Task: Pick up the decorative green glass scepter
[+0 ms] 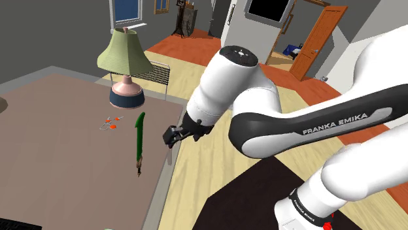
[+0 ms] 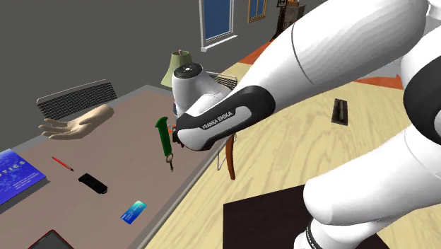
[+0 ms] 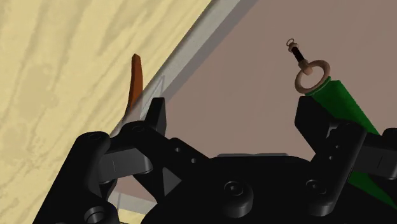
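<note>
Wrist view shows the gripper (image 3: 232, 119) open, with the green scepter (image 3: 343, 102) just beside one finger, so it should first centre over the shaft.

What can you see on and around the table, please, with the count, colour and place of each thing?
scepter: one, green, standing upright on the table near its edge
table: one, brown top, grey rim
lamp: one, olive shade, pinkish base, on the table
model hand: one, beige, on the table
chair back: one, grey, behind the model hand
pen: one, red, on the table
card: one, blue, near the table edge
door: one, orange, open, background
arm: one, white, dark joints
gripper: one, black, open, beside the scepter, not holding it
</note>
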Robot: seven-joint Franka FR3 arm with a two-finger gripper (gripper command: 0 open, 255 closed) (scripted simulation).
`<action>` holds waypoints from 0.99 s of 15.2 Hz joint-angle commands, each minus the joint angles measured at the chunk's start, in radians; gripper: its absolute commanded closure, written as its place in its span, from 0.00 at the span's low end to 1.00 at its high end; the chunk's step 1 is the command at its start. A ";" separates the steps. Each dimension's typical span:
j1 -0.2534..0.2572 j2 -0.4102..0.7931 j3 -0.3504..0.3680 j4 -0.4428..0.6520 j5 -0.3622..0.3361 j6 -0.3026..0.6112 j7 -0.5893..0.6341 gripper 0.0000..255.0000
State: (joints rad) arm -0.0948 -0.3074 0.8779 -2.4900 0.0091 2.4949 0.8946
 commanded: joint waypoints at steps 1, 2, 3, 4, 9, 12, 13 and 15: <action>-0.090 0.082 0.116 0.036 -0.128 0.046 0.138 0.00; -0.153 0.137 0.187 0.063 -0.223 0.056 0.225 0.00; -0.224 0.206 0.266 0.094 -0.349 0.055 0.332 0.00; -0.287 0.310 0.340 0.135 -0.528 0.027 0.474 0.00; 0.020 0.676 0.129 0.345 -1.021 -0.157 0.848 0.00; 0.113 0.762 0.063 0.413 -1.108 -0.194 0.911 0.00; 0.121 0.772 0.053 0.413 -1.122 -0.191 0.922 0.00; 0.136 0.793 0.035 0.414 -1.150 -0.185 0.944 0.00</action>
State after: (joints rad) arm 0.0311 0.4714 0.9258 -2.0786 -1.1215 2.3071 1.8249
